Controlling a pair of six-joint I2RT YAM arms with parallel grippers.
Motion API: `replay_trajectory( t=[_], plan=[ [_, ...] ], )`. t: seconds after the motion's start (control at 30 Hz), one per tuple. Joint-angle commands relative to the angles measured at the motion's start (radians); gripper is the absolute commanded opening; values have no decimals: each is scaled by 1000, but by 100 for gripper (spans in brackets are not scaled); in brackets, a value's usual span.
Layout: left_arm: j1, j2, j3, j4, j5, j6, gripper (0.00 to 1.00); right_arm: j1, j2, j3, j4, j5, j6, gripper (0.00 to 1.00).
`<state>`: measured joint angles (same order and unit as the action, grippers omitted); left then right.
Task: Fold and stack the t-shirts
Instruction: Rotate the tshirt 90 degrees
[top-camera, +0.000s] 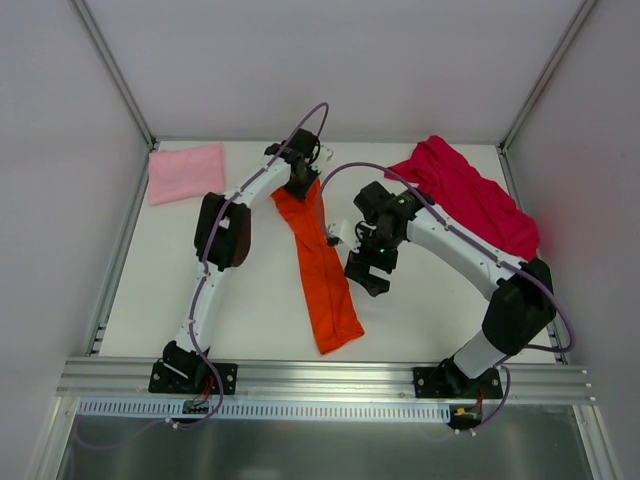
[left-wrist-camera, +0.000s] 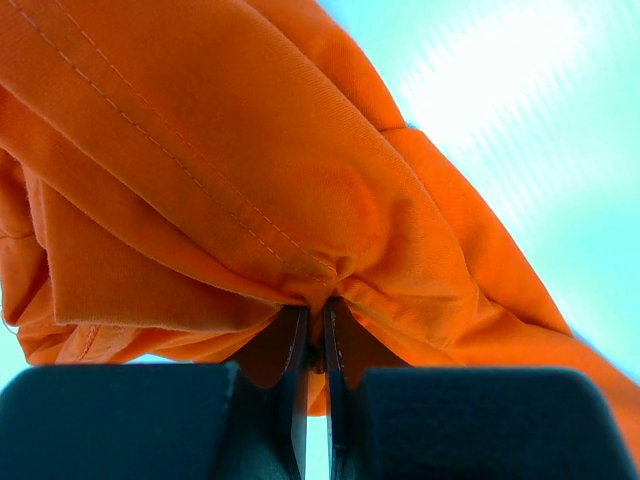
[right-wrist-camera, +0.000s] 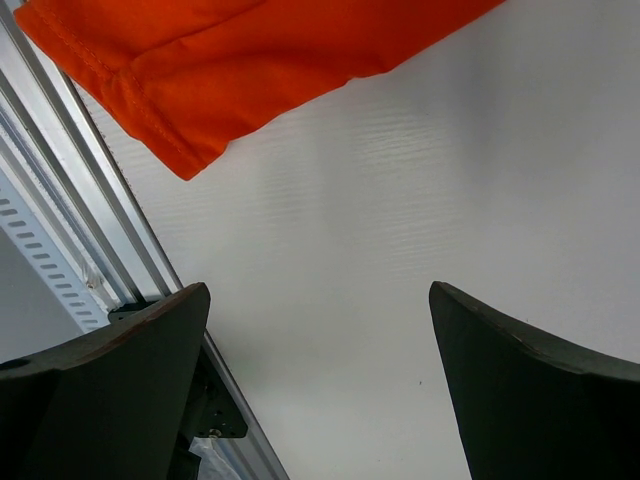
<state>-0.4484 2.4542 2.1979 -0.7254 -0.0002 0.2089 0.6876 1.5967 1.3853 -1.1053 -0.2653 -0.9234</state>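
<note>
White table (top-camera: 260, 305), pale walls (top-camera: 350, 60), orange t-shirt (top-camera: 325, 270)

A white table (top-camera: 250, 300) sits inside a plain enclosure of pale grey-white walls (top-camera: 330, 60) at the back and both sides, with slim aluminium posts (top-camera: 112, 70) running up the two far corners. Along the near edge lies a ribbed aluminium rail (top-camera: 330, 378), with a slotted white strip (top-camera: 330, 410) and dull metal sheeting (top-camera: 330, 450) below. The light is even and soft, casting faint shadows.

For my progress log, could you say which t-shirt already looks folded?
The light pink t-shirt, far left: a neat rectangle. The orange t-shirt is a long strip; the magenta t-shirt lies crumpled.
</note>
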Motion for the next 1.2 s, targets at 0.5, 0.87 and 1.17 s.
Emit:
replay_trajectory(
  t=[0.5, 0.87, 1.17],
  plan=[
    [-96, 3, 83, -52, 65, 46, 0, 59, 5, -17, -61, -17, -11, 98],
    [-93, -104, 14, 83, -109, 90, 99, 59, -26, -66, 28, 47, 9, 98],
    [-79, -413, -110, 153, -124, 113, 99, 59, -53, -138, 142, 162, 29, 100]
  ],
)
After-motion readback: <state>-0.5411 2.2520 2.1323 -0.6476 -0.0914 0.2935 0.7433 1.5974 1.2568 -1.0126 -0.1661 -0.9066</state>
